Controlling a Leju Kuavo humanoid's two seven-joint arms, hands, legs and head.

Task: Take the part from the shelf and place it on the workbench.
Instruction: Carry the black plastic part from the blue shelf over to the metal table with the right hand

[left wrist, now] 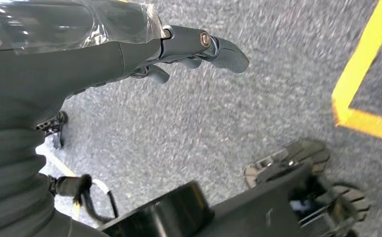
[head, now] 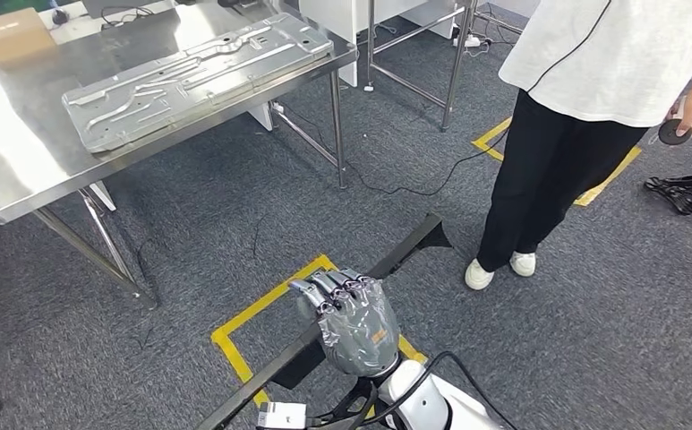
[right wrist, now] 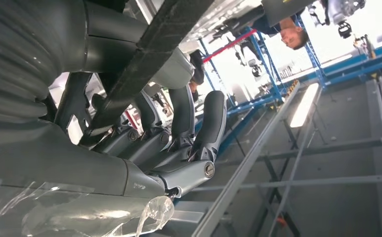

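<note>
The right hand [head: 353, 318] is sitting closest to the head camera, palm down and fingers curled over the edge of a long dark bar [head: 405, 248], which looks to be the part being carried. In the right wrist view those fingers [right wrist: 179, 123] are wrapping the same black strip [right wrist: 154, 54], so the hand is gripping it from above, probably to keep the long piece level while it is being brought across. The bar is running under the hand, low over the carpet and well apart from the steel workbench [head: 20, 152] standing ahead to the left; a ribbed metal panel [head: 199, 76] is already lying on that bench (with a cardboard box [head: 11, 36] at its far corner). So the placing appears not yet done.

The left hand [left wrist: 189, 49] is hanging over the grey floor near yellow tape [left wrist: 361, 69], fingers loosely bent and holding nothing that can be seen; whether they are properly closed I cannot tell. A person [head: 584, 107] is standing to the right, cut off at the frame's top. The bar's near end is running out of the head view, and the shelf is hard to identify.
</note>
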